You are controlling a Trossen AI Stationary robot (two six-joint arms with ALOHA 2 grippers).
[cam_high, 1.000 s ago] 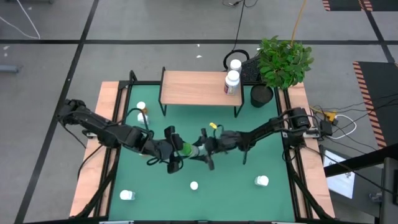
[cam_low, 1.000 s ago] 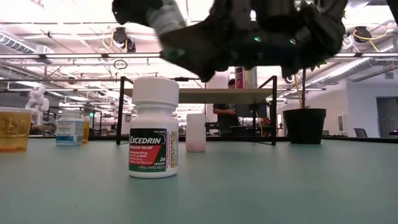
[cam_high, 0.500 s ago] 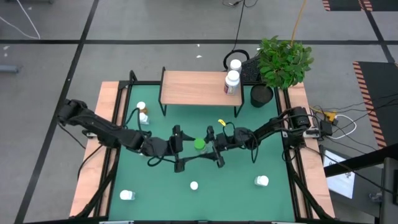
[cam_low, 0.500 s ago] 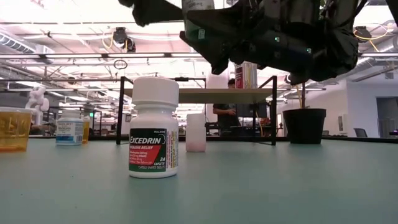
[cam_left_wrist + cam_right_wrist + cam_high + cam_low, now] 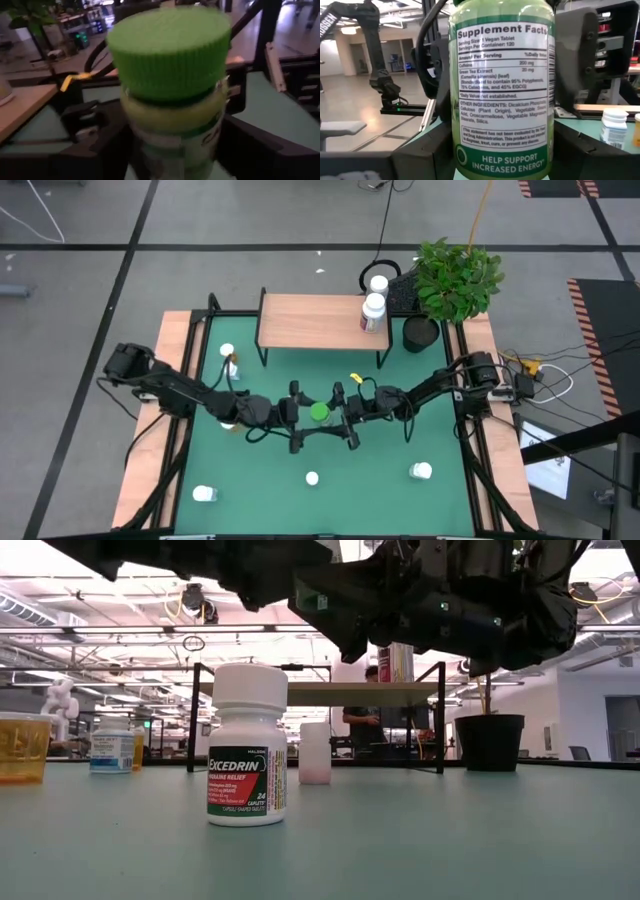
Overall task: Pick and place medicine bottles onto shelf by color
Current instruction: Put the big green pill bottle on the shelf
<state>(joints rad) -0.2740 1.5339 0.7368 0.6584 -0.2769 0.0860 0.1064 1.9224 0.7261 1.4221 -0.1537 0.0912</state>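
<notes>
A bottle with a green cap [image 5: 319, 412] and a green-and-white label [image 5: 502, 85] stands upright in the air over the mat's middle, between my two grippers. My right gripper [image 5: 338, 416] comes from the table's right and is shut on it. My left gripper [image 5: 302, 415] comes from the table's left. Its fingers [image 5: 95, 145] stand close on either side of the bottle just below the cap [image 5: 167, 50], and I cannot tell whether they touch. The shelf [image 5: 320, 320] stands at the far edge with a white bottle [image 5: 373, 312] on it. My right gripper pinches the bottle's labelled body [image 5: 465, 150], low on the label, between its two fingers [image 5: 420, 155]. The fingers come level from the table's right side. The bottle stands upright, cap up, lifted clear of the table.
An orange bottle [image 5: 229, 361] stands at the mat's far left. White-capped bottles stand near the front at left [image 5: 205, 493], middle [image 5: 312, 478] and right [image 5: 421, 471]. Another white cap [image 5: 378, 282] shows behind the shelf. A potted plant [image 5: 455, 280] stands at the far right.
The green-capped bottle has turned from tilted to upright and shifted a little toward the table's right, along with my right gripper. My left gripper has then come toward the right, closing in on the bottle, which stays still.
</notes>
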